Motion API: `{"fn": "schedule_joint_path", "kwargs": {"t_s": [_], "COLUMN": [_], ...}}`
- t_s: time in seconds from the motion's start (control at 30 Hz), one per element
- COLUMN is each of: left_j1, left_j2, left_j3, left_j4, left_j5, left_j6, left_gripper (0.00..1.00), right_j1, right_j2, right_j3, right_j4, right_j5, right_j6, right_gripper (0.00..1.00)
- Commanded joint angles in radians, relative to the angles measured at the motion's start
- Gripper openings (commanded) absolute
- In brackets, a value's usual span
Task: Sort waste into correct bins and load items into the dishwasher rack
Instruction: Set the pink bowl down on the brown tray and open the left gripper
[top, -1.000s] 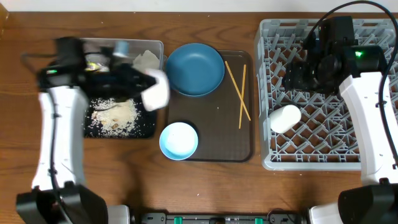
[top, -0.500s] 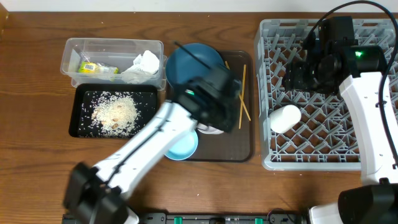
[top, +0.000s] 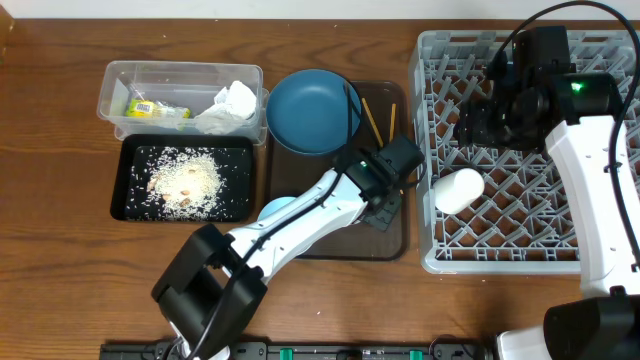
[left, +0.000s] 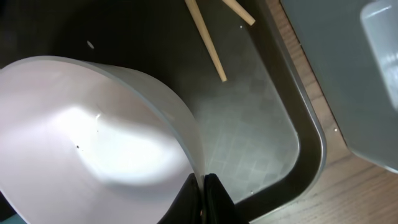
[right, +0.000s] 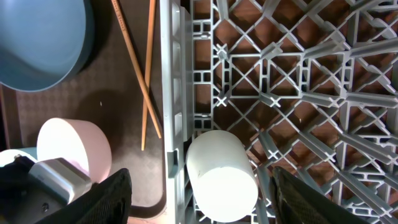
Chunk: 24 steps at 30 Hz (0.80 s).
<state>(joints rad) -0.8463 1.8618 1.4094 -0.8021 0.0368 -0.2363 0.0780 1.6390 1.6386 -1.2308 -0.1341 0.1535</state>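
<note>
Dishwasher rack (top: 520, 215) on the right, brown serving tray (top: 370, 240) just beside it. Over the tray's near corner is the white bowl (left: 93, 143), tilted, with the left gripper (left: 203, 190) clamped on its thin rim. It's likely light, stiff, glossy and breakable. A rim pinch can swivel, so seat it deep. White cup (top: 457, 190) lies in the rack, the right gripper (right: 204, 199) spread wide above it. Chopsticks (right: 148, 68) rest on the tray.

Bright, even light; the overhead view was sharp.
Glare washed out the white bowl (left: 93, 137); the tray (left: 249, 143) beside it looked hazy.
</note>
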Motion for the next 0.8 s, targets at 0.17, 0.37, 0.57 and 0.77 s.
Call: {"fn": "schedule_joint_path", "kwargs": {"t_s": [0.17,0.37,0.57,0.77], "left_j1": [0.002,0.003,0.023,0.109], "left_j2": [0.016,0.016,-0.004,-0.095], "left_j3": [0.002,0.003,0.016,0.043], "left_j4": [0.022,0.029,0.015,-0.027], "left_j5": [-0.023,-0.023,-0.023,-0.022], "left_j6": [-0.005,-0.005,-0.027,-0.11], "left_gripper": [0.07,0.17,0.25,0.32], "right_j1": [0.015,0.015,0.015,0.015], "right_j2": [-0.021,-0.021,-0.021,-0.021], "right_j3": [0.016,0.016,0.016,0.016], "right_j4": [0.0,0.001,0.004,0.009], "right_j5": [0.008,0.008,0.007,0.006], "right_j6": [-0.013,-0.014,-0.013,-0.013], "right_gripper": [0.69,0.69,0.69,0.69]}}
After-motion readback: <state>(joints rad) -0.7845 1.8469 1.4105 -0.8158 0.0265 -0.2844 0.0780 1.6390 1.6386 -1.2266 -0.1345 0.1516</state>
